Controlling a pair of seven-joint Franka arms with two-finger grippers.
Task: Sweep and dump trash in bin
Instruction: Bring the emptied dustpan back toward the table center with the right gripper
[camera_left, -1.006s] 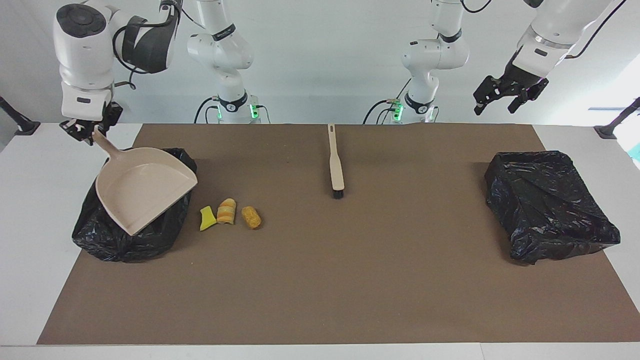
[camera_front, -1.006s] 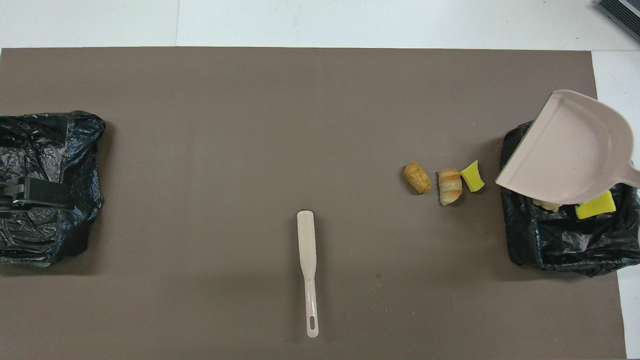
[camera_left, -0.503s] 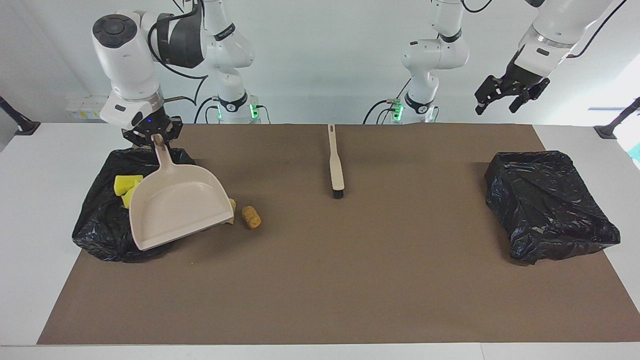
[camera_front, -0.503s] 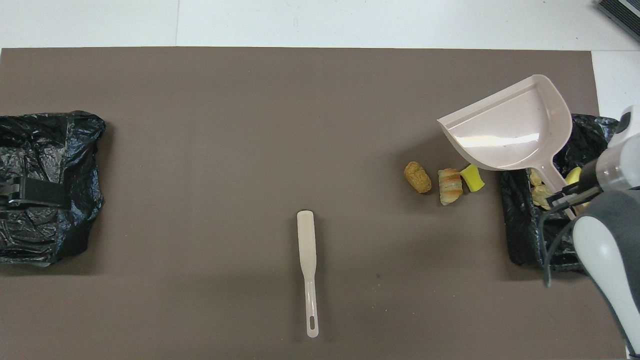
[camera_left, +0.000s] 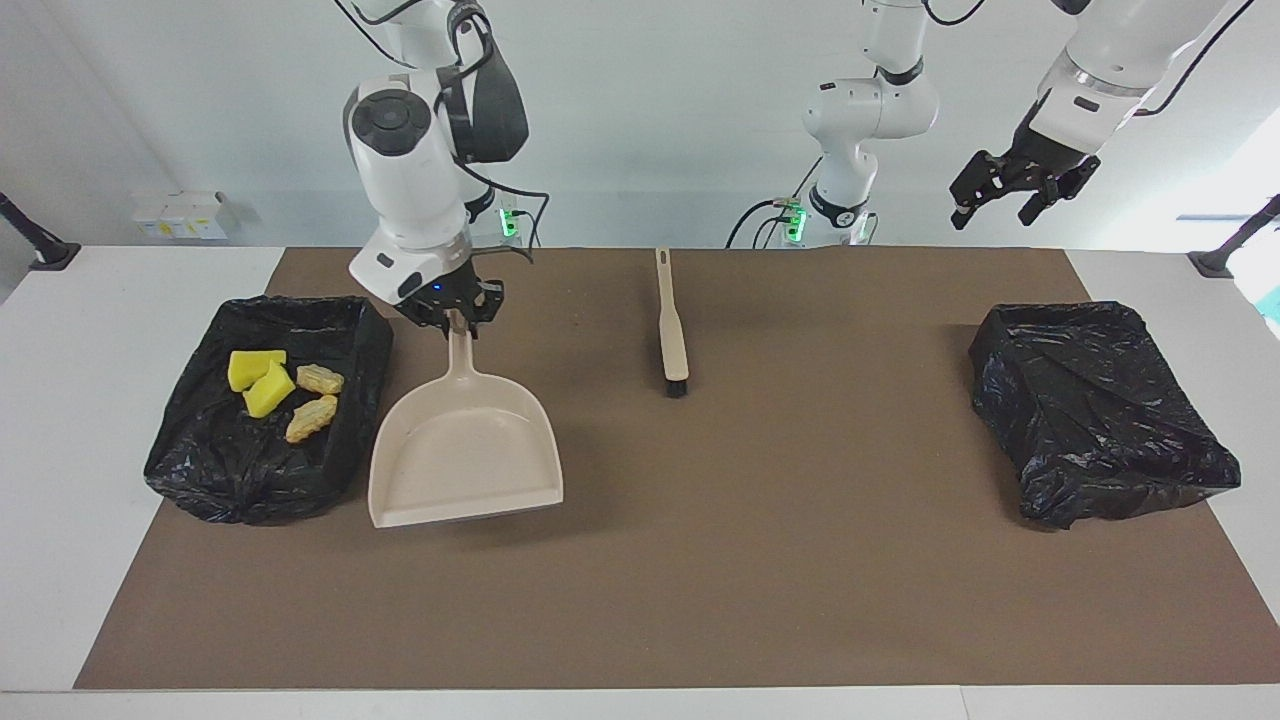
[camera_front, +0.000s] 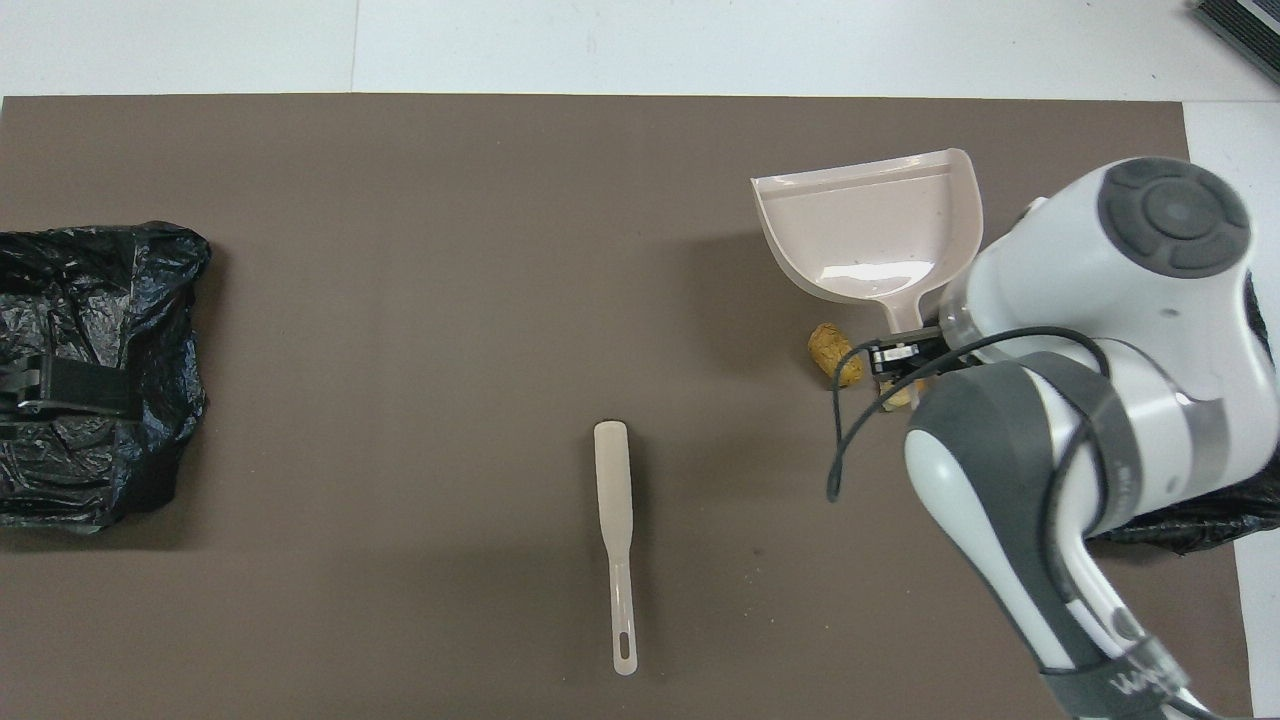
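Brown mat (camera_left: 700, 600): covers the table; every item below stands on or over it.
Right arm: reaches in over the mat beside the bin at its own end of the table.
Left arm: waits, raised over the second bin.
Black-bagged bin, right arm's end (camera_left: 190, 460): open. It holds two yellow sponge chunks (camera_left: 258, 385) and two orange-tan ridged bread-like lumps (camera_left: 312, 400).
Black-bagged bin, left arm's end (camera_left: 1090, 400): no trash visible in it.
Beige plastic dustpan (camera_left: 470, 460): empty, held by its handle, mouth pointing away from the robots, just beside the filled bin. Whether its lip touches the mat cannot be told.
Beige long-handled brush with dark bristles (camera_left: 672, 330): lies mid-table near the robots, untouched.
Right gripper (camera_left: 452, 312): clamped narrow on the dustpan handle.
Left gripper (camera_left: 1005, 195): jaws wide, holding nothing.
Loose trash: one tan ridged lump (camera_front: 835, 353) lies on the mat by the pan's handle. Other scraps there are hidden by the arm and the pan.
Change: a second ago the pan was tipped over the filled bin. It has since swung off the bin to the loose scraps.
Meaning: one load appears dumped, and the pan is being carried toward mid-table to be set down. The loose scraps likely need the brush, which no gripper holds.
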